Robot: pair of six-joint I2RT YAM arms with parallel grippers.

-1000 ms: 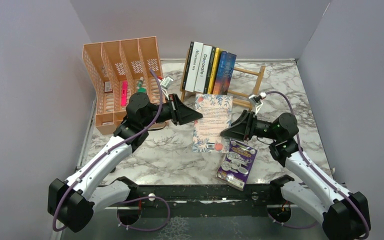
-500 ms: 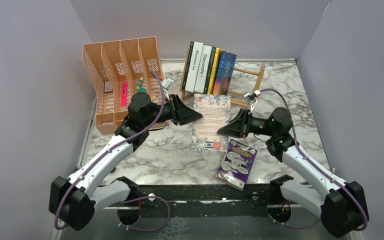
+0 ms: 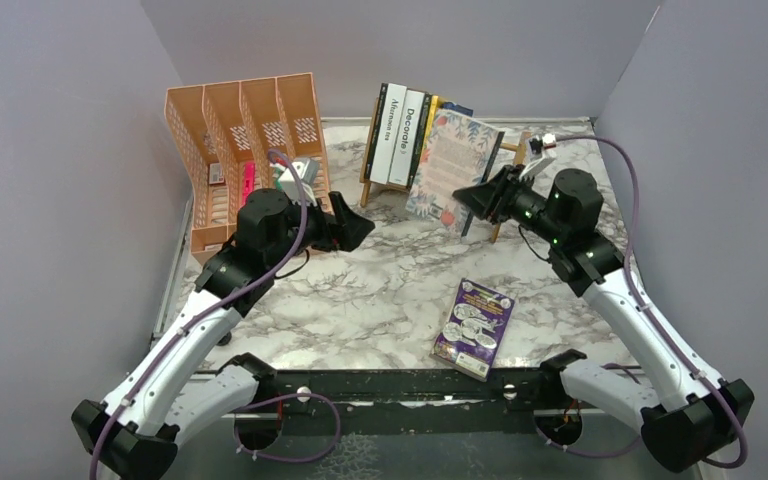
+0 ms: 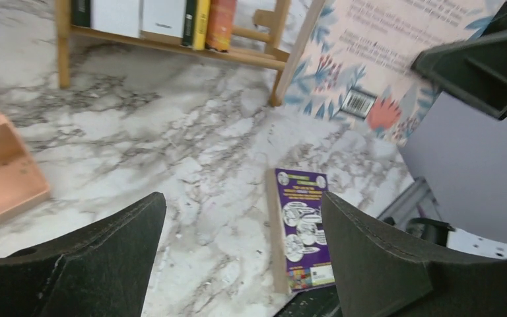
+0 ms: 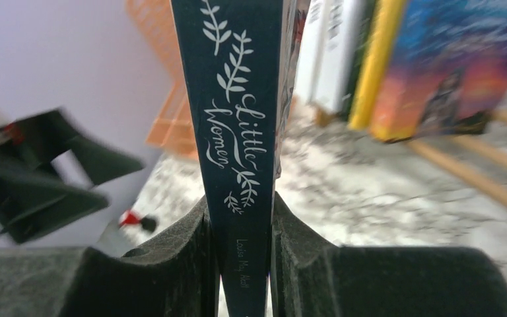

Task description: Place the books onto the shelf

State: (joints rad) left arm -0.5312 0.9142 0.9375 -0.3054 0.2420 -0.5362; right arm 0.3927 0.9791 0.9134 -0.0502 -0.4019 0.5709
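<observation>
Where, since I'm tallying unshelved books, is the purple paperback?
In the top view the purple paperback lies flat on the marble table near its front edge, right of centre.

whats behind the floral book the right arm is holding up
Behind the floral book stands the wooden shelf with its row of books. The black and white spines show at the left; the yellow and blue ones are mostly covered, only top edges peeking out.
</observation>
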